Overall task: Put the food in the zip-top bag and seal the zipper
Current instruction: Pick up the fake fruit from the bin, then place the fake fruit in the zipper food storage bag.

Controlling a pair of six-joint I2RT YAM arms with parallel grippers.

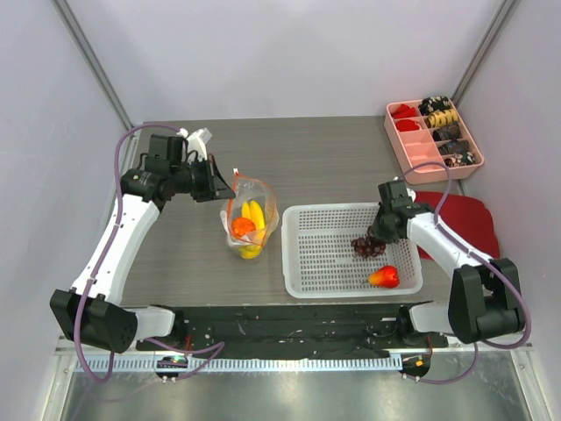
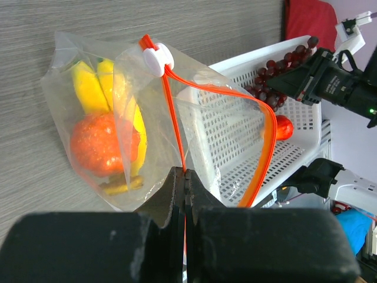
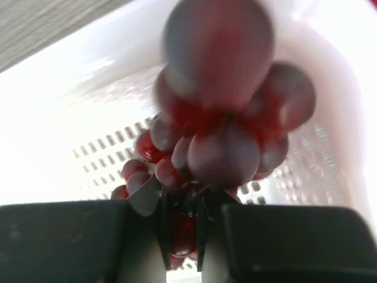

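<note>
The left fingers (image 2: pixel 180 184) pinch the orange-red zipper strip (image 2: pixel 174 118) of the crinkly clear plastic bag (image 2: pixel 200 127). The right fingers (image 3: pixel 159 215) squeeze the dark purple grape cluster (image 3: pixel 221 118) (most sticks out past them).

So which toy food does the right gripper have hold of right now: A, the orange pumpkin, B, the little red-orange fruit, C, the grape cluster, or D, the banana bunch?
C: the right gripper is closed on the grape cluster at the white basket. The banana bunch and pumpkin sit in the zip-top bag, and the red-orange fruit lies loose in the basket.
</note>
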